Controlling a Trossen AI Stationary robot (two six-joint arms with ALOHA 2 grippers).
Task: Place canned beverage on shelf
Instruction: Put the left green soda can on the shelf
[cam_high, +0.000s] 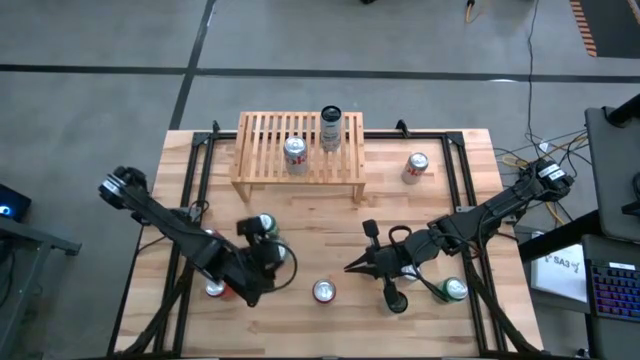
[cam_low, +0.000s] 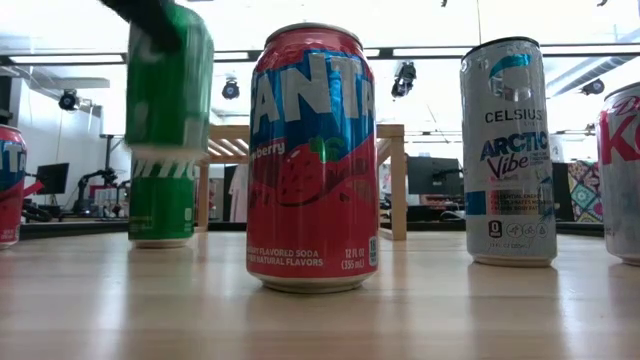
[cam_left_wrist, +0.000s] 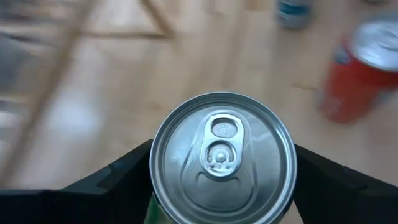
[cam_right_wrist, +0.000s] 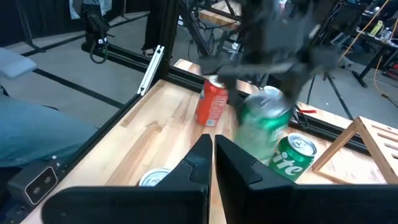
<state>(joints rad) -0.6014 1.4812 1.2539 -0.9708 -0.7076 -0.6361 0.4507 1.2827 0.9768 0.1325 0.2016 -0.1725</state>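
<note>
My left gripper (cam_left_wrist: 222, 171) is shut on a green soda can (cam_low: 170, 85), held in the air above the near-left part of the table. A second green can (cam_low: 160, 215) stands on its base below and behind it. The light-wood slatted shelf (cam_high: 262, 170) stands at the far middle with a short silver can (cam_high: 296, 152) and a tall slim can (cam_high: 331, 128) on top. My right gripper (cam_right_wrist: 212, 155) hovers shut with nothing in it over the near middle, pointing toward the left arm. My left gripper pinches the green can between its two fingers (cam_left_wrist: 127, 169), one on each side of the can's wall (cam_left_wrist: 155, 202) just below the top rim. The fingers slant down from the table's left side. The can hangs clear of the table, about upright, lid (cam_left_wrist: 222, 152) up.
A red Fanta can (cam_low: 312, 160) stands at the near middle and a white Celsius can (cam_low: 508, 150) to its right. A red can shows at the left edge of the low view (cam_low: 8, 185) (cam_low: 622, 170) and a silver can with red letters at the right edge. Another can (cam_high: 416, 167) stands right of the shelf.
</note>
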